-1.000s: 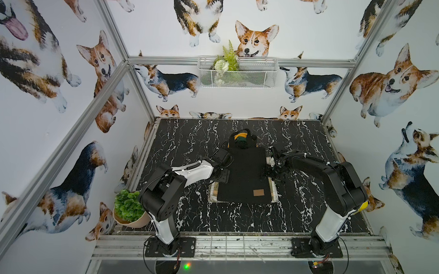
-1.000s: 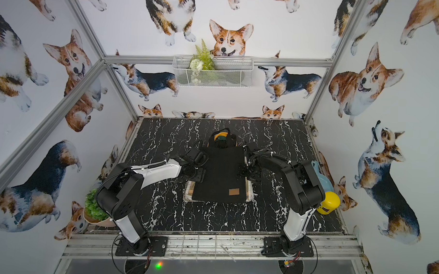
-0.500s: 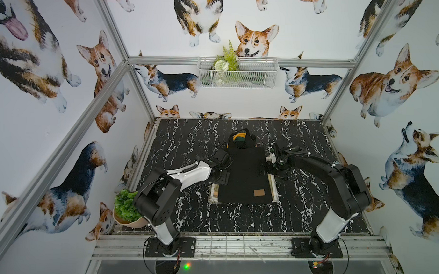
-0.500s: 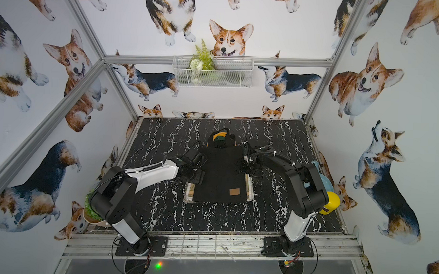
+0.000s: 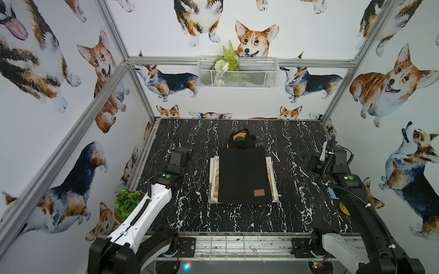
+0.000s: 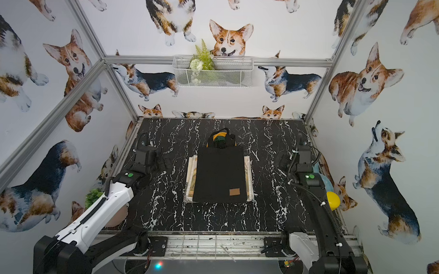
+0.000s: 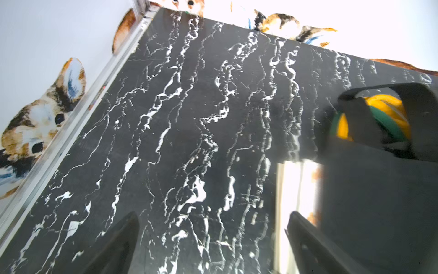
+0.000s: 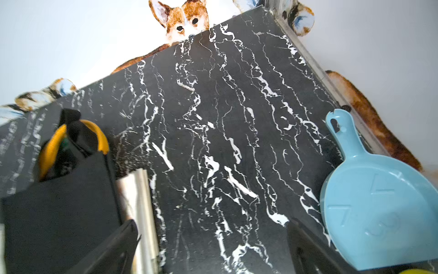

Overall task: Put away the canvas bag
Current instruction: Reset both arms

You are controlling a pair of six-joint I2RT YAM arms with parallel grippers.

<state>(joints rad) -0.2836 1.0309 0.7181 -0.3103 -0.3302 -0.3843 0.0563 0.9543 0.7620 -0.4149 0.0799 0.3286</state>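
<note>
The black canvas bag (image 5: 244,176) (image 6: 220,177) with a small brown patch lies flat on a stack of pale printed bags (image 5: 214,177) in the middle of the table. Its handles lie at the far end over yellow and green straps (image 5: 241,139). My left gripper (image 5: 193,163) (image 7: 213,214) hovers open and empty left of the stack, apart from it. Right of the stack, also apart from it, my right gripper (image 5: 310,164) (image 8: 212,223) is open and empty. Each wrist view shows the bag (image 7: 379,201) (image 8: 59,213) off to one side of the jaws.
A light blue dustpan (image 8: 379,201) lies by the right wall beside my right arm, with a yellow object (image 6: 333,200) nearer the front. A potted plant (image 5: 127,204) stands at the front left. A white wire basket (image 5: 237,73) with a fern hangs on the back wall.
Both grippers have drawn back from the bag's sides toward the walls and opened wider. The bag stays flat on the stack.
</note>
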